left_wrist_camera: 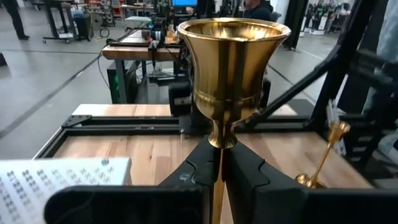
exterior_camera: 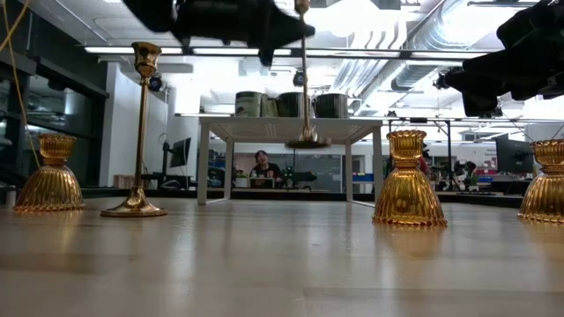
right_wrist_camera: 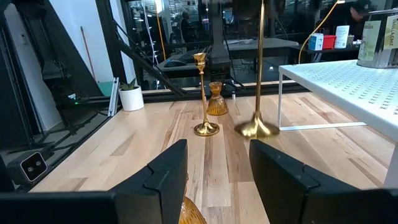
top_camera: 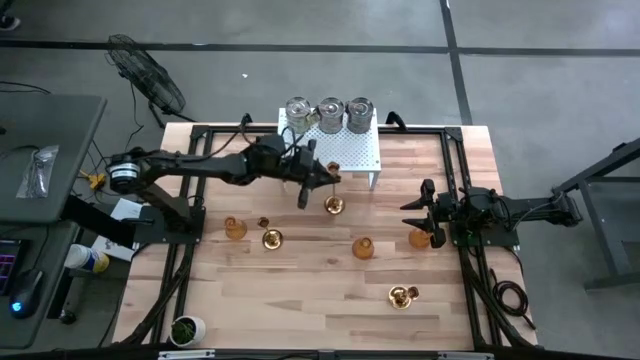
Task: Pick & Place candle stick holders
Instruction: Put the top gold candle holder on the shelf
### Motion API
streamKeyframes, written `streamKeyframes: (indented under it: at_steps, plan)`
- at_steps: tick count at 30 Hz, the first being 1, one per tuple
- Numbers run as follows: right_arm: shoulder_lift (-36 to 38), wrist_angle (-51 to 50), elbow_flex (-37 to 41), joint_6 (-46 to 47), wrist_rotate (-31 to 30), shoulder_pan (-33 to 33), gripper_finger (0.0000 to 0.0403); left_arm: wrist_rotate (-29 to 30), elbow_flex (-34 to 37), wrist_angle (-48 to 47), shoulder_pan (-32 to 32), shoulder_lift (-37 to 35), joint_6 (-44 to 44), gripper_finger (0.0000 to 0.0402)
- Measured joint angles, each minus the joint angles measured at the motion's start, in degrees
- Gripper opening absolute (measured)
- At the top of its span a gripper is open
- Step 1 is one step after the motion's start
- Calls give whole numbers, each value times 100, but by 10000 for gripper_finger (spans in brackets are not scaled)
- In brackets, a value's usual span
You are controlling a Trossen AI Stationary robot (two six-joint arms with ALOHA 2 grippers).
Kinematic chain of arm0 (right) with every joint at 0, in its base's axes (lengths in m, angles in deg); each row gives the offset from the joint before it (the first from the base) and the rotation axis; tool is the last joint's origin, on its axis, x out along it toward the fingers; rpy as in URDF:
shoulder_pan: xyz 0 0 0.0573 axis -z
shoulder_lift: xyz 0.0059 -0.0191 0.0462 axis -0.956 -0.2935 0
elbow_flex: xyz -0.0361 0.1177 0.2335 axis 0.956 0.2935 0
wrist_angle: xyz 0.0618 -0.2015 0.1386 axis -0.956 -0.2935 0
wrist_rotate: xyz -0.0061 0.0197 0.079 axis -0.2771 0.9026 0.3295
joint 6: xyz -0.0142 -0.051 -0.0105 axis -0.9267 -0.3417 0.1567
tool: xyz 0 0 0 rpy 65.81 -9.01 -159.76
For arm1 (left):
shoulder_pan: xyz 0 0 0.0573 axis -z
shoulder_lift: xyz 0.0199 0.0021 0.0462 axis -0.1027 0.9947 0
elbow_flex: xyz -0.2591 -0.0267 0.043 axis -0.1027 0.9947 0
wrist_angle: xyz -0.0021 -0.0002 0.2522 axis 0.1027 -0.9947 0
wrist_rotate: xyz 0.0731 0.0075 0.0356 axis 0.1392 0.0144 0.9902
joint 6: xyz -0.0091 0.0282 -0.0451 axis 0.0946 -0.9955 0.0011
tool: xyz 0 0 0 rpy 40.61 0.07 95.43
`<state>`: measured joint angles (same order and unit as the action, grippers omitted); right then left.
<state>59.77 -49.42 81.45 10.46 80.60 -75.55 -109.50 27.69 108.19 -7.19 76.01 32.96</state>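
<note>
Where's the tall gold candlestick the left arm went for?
The tall gold candlestick is clamped by its stem in the left gripper and lifted off the table, just in front of the white perforated stand, centre-back in the high view.

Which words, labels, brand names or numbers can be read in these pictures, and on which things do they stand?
No text can be read.
Boxes in the room behind, right wrist view: print too small to read.
Silver-grey holder on the white stand: marks too blurred to read.
Gold candle stick holder in the left gripper: plain, no marking.
</note>
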Motion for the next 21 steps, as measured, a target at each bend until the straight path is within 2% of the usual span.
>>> streamKeyframes:
  at_steps: [6,10,16,21]
  plan:
    - [0,0,0,0,-1,-2,165,121,-1225,-1486,0,-10,7,9]
    - [1,0,0,0,0,-2,165,1041,-1902,-2216,0,-12,-10,9]
    - [1,0,0,0,1,-2,165,2191,-2207,-2271,-9,72,-27,9]
    - [0,1,0,0,-1,-2,165,2478,-2618,-2249,-120,348,12,9]
